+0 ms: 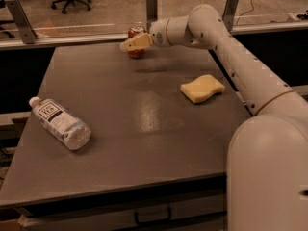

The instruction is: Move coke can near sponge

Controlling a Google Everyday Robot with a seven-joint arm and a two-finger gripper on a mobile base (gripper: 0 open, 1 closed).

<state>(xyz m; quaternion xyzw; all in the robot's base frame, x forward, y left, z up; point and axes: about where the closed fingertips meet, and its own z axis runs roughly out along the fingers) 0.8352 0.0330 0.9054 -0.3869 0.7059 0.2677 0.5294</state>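
The red coke can [136,53] stands upright at the far edge of the grey table [144,129], left of centre. My gripper [133,44] is at the can and crosses in front of its middle, so only the can's top and bottom show. The arm reaches in from the right. The pale yellow sponge [202,88] lies flat on the right part of the table, well in front of and to the right of the can.
A clear plastic water bottle [60,123] with a white cap lies on its side at the table's left. A metal rail with upright posts [151,6] runs behind the far edge. Office chairs stand beyond it.
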